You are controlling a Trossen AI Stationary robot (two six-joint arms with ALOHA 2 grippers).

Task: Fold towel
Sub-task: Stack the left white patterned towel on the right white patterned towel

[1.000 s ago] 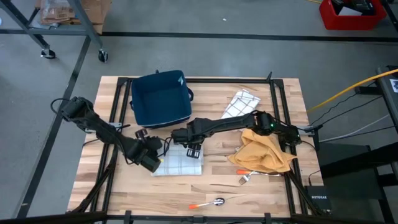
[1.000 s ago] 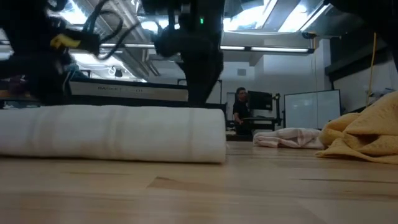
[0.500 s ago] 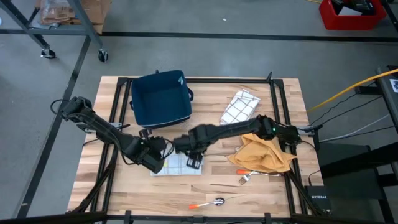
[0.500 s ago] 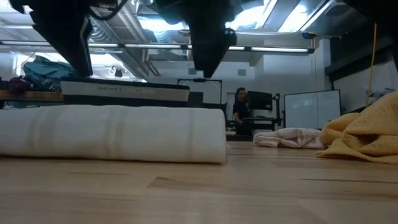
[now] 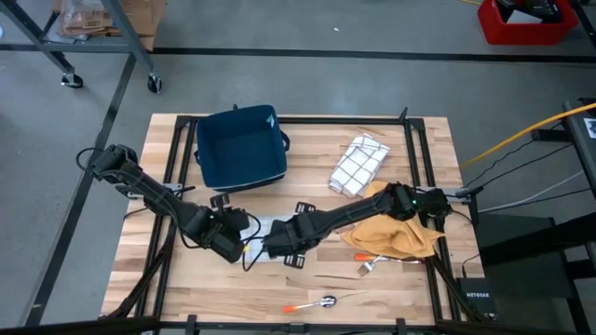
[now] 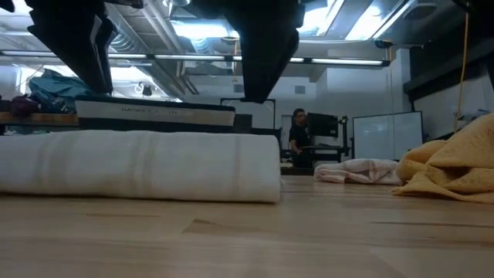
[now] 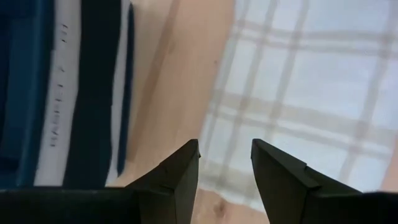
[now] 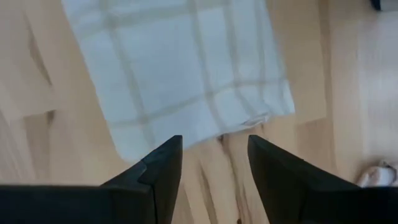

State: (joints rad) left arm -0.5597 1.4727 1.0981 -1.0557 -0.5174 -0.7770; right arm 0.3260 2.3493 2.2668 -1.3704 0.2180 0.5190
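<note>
White plaid towel (image 5: 264,244) lies on the desk (image 5: 372,279), its near edge just ahead of both open, empty fingers: left (image 7: 225,163) at nine o'clock, right (image 8: 213,158) at three.

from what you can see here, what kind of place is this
Probably a robotics lab or workshop: a wooden worktable on a bare concrete floor, exposed ceiling ducting, and a person at monitors behind.

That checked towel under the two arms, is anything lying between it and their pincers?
Nothing visible: the left pincer and right pincer hang open right above the folded checked towel.
</note>
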